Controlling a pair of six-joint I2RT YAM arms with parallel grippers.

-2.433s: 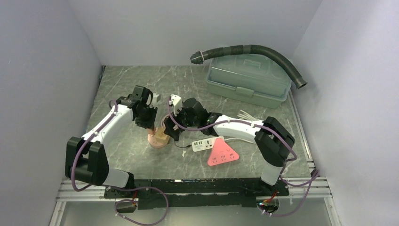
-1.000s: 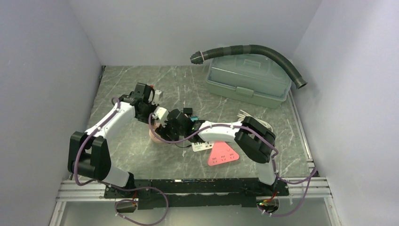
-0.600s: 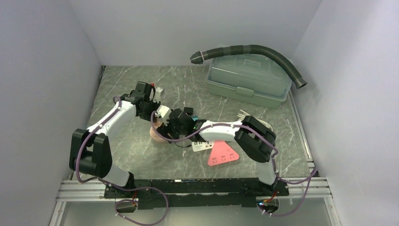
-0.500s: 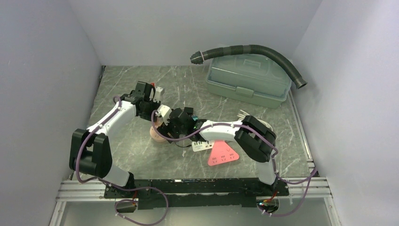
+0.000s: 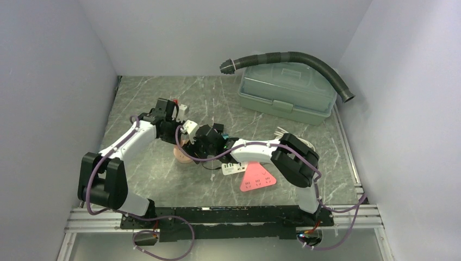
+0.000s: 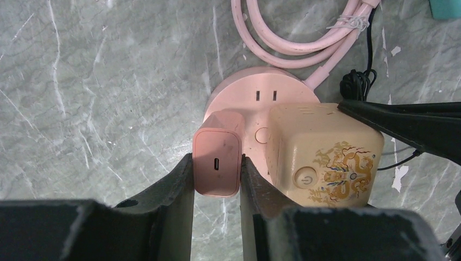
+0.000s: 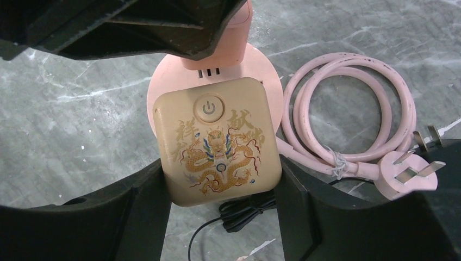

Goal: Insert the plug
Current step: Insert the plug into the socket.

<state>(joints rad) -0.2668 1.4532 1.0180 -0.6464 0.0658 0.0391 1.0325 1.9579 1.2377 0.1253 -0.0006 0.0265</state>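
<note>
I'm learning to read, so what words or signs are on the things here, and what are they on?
"祥" and "献", as far as they can be made out: gold characters on the cream dragon plug; the smaller ones beneath are blurred.
A power sign: on its round button.
Pink charger: no writing visible.
White power strip and pink triangular strip: marks too small to read.

You're looking into a robot lab test cell: 3 plain pale-grey wall panels (image 5: 49,81) box in a grey marble-patterned tabletop (image 5: 152,174). A white-and-black left arm (image 5: 128,142) and right arm (image 5: 255,150) stand bolted to a black base plate (image 5: 228,215) on a slotted aluminium rail (image 5: 361,217) at its near edge, with loose purple cables (image 5: 179,239) trailing along them.
</note>
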